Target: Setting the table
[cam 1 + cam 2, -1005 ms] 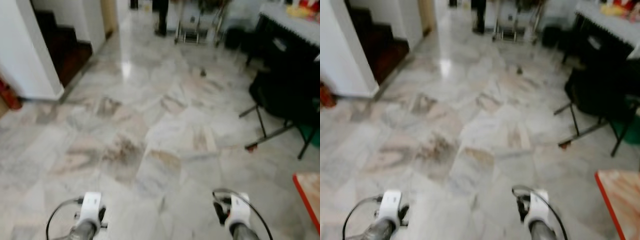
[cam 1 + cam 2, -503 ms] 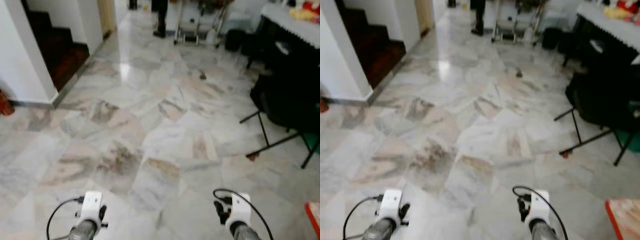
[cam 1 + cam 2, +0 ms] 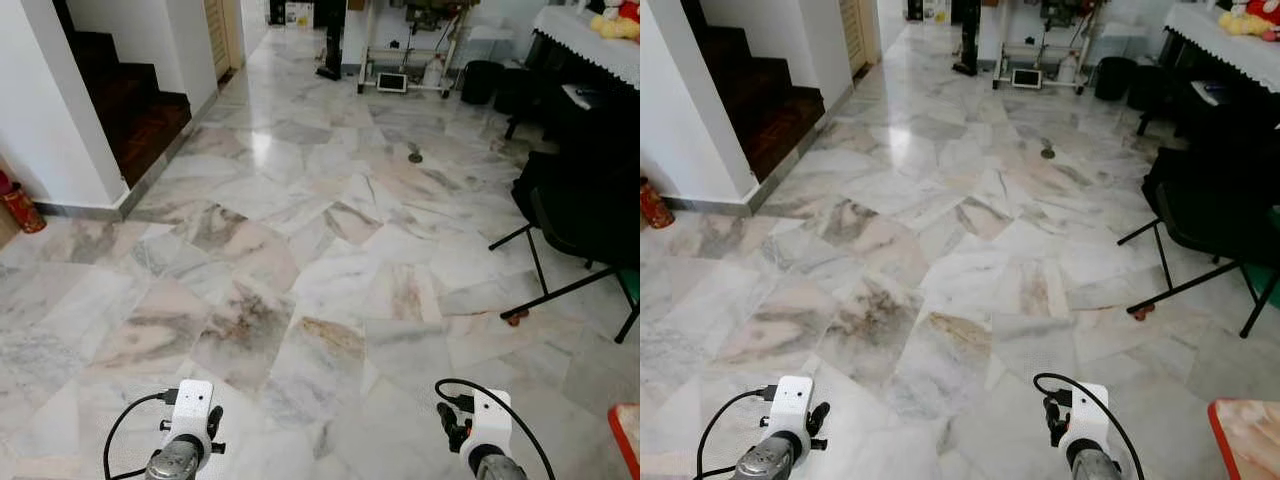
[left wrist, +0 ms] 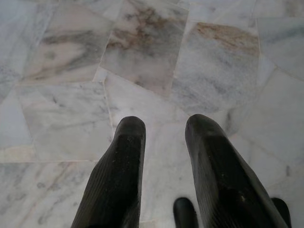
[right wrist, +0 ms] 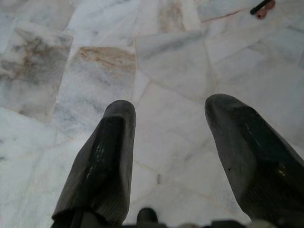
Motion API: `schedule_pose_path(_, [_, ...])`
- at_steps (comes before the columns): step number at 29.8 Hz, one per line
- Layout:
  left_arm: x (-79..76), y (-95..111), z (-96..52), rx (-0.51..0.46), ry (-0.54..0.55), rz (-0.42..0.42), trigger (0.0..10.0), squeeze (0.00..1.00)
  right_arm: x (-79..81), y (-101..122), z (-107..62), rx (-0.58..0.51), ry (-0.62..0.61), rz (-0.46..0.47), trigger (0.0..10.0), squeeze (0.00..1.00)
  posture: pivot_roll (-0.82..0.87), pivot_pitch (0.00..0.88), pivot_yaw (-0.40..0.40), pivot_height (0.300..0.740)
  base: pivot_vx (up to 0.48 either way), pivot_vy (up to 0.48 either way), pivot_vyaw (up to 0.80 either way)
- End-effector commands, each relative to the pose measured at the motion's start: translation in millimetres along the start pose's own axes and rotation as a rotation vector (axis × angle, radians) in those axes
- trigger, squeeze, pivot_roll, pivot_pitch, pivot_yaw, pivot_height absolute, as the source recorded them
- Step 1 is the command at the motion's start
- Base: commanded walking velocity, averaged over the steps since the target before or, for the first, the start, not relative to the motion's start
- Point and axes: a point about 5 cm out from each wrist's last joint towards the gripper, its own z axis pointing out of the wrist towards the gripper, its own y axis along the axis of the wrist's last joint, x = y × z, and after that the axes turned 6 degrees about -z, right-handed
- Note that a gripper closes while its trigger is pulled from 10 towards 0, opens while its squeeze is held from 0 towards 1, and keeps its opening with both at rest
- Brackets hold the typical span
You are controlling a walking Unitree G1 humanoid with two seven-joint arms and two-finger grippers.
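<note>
The only part of the task's thing on view is a red-edged corner of the counter (image 3: 1247, 440), low at the robot's right, with a pale wood-toned top inside the red rim. No plates, cutlery or other table things can be made out on that corner, nor on the marble floor (image 3: 320, 260) beside it.

Relation governing the coming move: the counter corner lies to the right of both end effectors, just beyond the right end effector (image 5: 168, 156) and well apart from the left end effector (image 4: 164, 161). The right arm is judged the nearer. The counter's visible red edge runs roughly away from the robot, alongside the right arm; its full extent is cut off.

End effector state: both have their fingers apart, nothing between them, and both hang over bare marble floor.

Outward from the counter corner: a black folding chair (image 3: 580, 215) stands farther ahead on the same side; a dark stairway (image 3: 125, 100) opens well away on the opposite side.

Judgement: reaching the counter calls for a turn to the right.
</note>
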Motion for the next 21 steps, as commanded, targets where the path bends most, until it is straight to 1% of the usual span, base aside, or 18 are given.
schedule_pose_path(1, [0.5,-2.2,-0.6,0.01,-0.001,0.002,10.0,0.0,-1.8,1.4,0.3,-0.002,-0.006,-0.007,10.0,0.0,-0.02,0.0,-0.021,0.74,0.0,0.0,0.0])
schedule_pose_path(21, [0.5,-2.2,-0.6,0.01,-0.001,0.002,10.0,0.0,-1.8,1.4,0.3,-0.002,-0.006,-0.007,10.0,0.0,-0.02,0.0,-0.021,0.74,0.0,0.0,0.0])
